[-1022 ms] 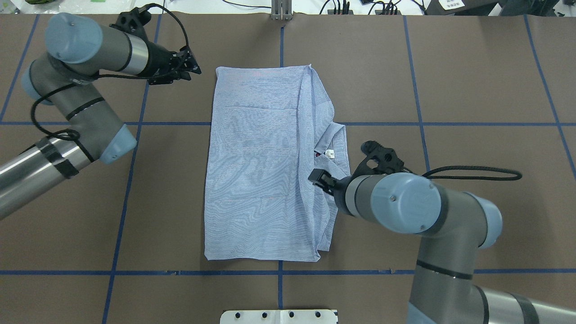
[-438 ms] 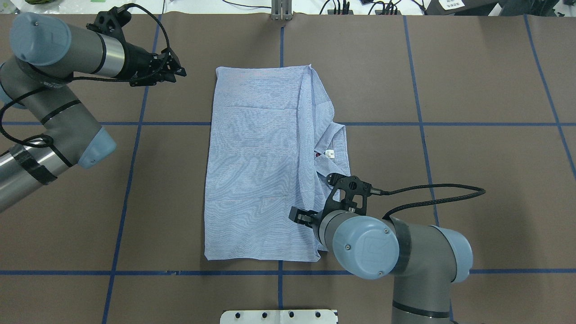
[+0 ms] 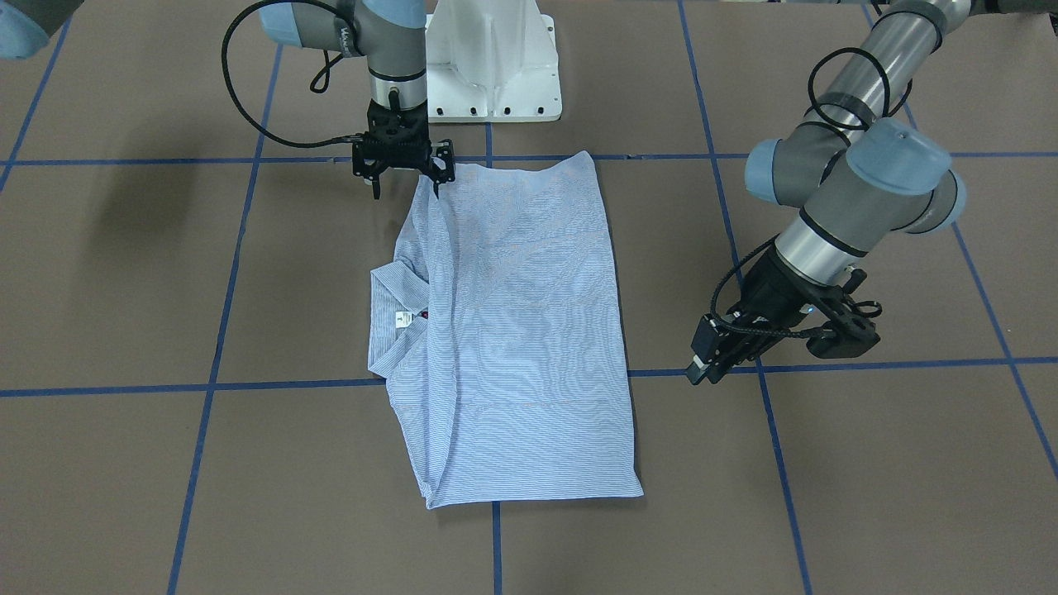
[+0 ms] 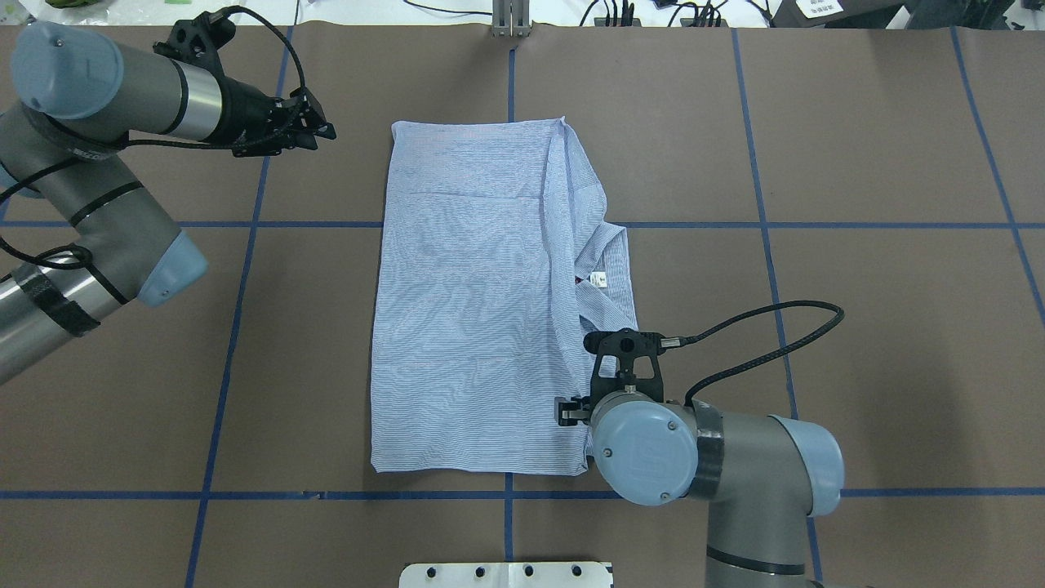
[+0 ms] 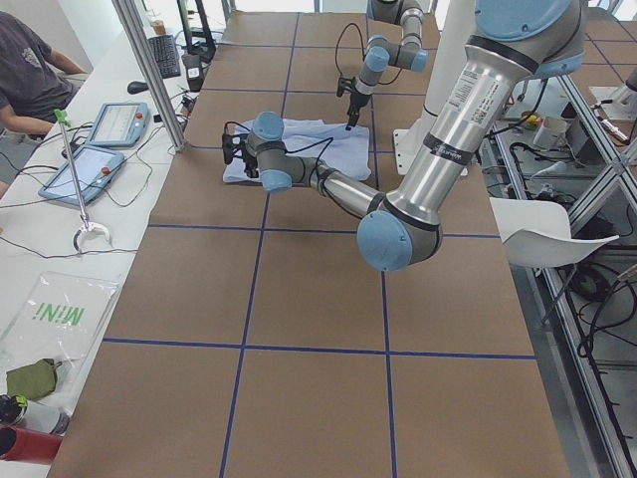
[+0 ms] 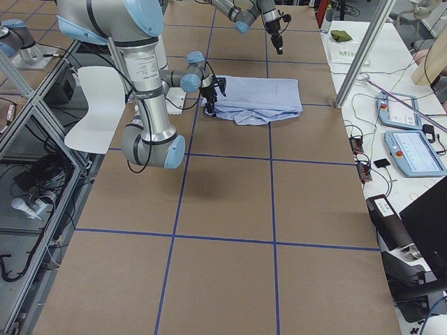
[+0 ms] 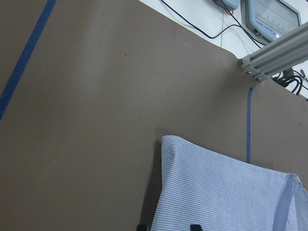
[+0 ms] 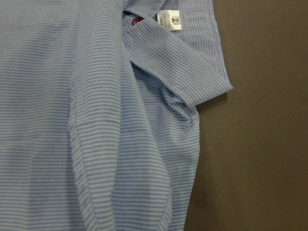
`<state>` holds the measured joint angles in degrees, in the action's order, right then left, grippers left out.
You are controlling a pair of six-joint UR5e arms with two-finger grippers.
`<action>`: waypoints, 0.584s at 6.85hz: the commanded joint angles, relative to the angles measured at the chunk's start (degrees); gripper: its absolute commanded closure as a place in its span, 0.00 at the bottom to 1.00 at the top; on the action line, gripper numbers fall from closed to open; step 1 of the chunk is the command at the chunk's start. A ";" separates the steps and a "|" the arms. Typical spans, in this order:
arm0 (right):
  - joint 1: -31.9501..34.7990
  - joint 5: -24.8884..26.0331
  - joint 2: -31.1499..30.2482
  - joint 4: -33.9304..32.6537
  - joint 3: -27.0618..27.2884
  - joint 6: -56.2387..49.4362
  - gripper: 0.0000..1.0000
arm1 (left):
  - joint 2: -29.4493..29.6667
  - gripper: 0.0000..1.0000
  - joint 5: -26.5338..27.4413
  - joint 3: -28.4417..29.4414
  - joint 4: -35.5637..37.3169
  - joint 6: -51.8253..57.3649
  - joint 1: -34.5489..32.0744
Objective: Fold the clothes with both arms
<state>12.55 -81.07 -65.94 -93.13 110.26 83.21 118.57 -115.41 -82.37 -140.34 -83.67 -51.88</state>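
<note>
While the shirt lies folded, left gripper and right gripper gape empty.

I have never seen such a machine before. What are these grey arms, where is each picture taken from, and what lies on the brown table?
They are two robot arms, each ending in a two-finger gripper. Two pictures look down on the table, one from behind the robot, one facing it; two look from the table's ends; two come from wrist cameras. A light blue striped shirt lies folded into a rectangle, collar showing. The right gripper hangs open at a shirt corner near the robot. The left gripper, open too, is off the shirt. Nothing is held.
</note>
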 commanded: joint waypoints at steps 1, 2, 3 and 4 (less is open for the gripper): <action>1.07 -0.40 -6.89 0.06 5.12 -2.86 0.00 | 0.00 0.60 -0.08 -0.34 0.07 0.08 -0.24; 1.16 -0.40 -8.83 0.14 7.23 -2.87 0.00 | 0.00 0.60 -0.08 -0.42 0.07 0.09 -0.59; 1.51 -0.23 -7.98 0.14 8.29 -2.79 0.00 | 0.00 0.60 -0.17 -0.51 0.07 0.09 -0.68; 3.60 -0.22 -3.28 0.06 5.87 -2.70 0.00 | 0.00 0.60 -0.17 -0.51 0.07 0.09 -0.68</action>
<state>14.44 -81.36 -72.69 -93.01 117.30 80.49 118.57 -115.54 -82.83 -140.27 -83.59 -52.49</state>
